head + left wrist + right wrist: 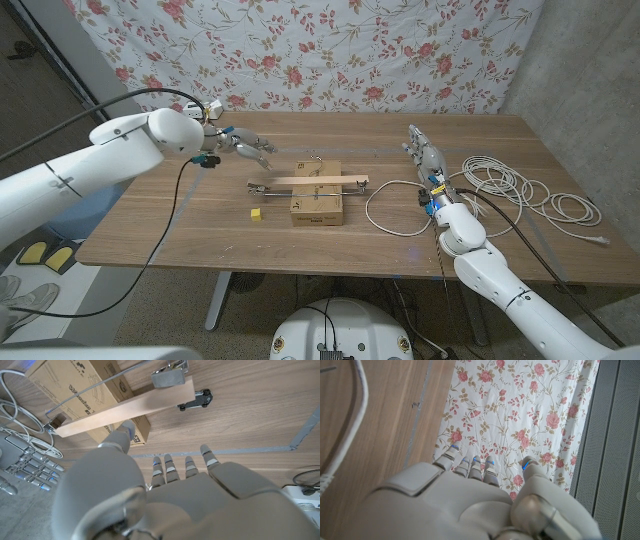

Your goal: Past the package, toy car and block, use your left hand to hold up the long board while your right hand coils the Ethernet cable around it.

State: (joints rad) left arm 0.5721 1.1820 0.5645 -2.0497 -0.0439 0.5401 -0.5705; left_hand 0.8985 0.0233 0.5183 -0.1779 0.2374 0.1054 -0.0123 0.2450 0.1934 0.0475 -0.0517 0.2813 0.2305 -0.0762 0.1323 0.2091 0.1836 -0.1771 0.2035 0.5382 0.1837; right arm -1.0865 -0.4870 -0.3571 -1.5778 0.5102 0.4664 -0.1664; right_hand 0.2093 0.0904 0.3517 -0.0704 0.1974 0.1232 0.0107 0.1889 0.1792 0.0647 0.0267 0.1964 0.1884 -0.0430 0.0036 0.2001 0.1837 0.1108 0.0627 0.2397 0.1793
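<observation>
The long board is lying across the top of the cardboard package near the middle of the tabletop, running from 9 to 3 o'clock, with metal clips at both ends. The toy car is sitting just beside the board's 9 o'clock end, and the small yellow block is resting at about 8 o'clock from the package. The white Ethernet cable is lying in loose loops at 3 o'clock, with one loop reaching close to the package. The left hand is hovering at 10 o'clock from the board, fingers apart and holding nothing. The right hand is standing beside the cable loops, fingers straight and apart, also holding nothing.
</observation>
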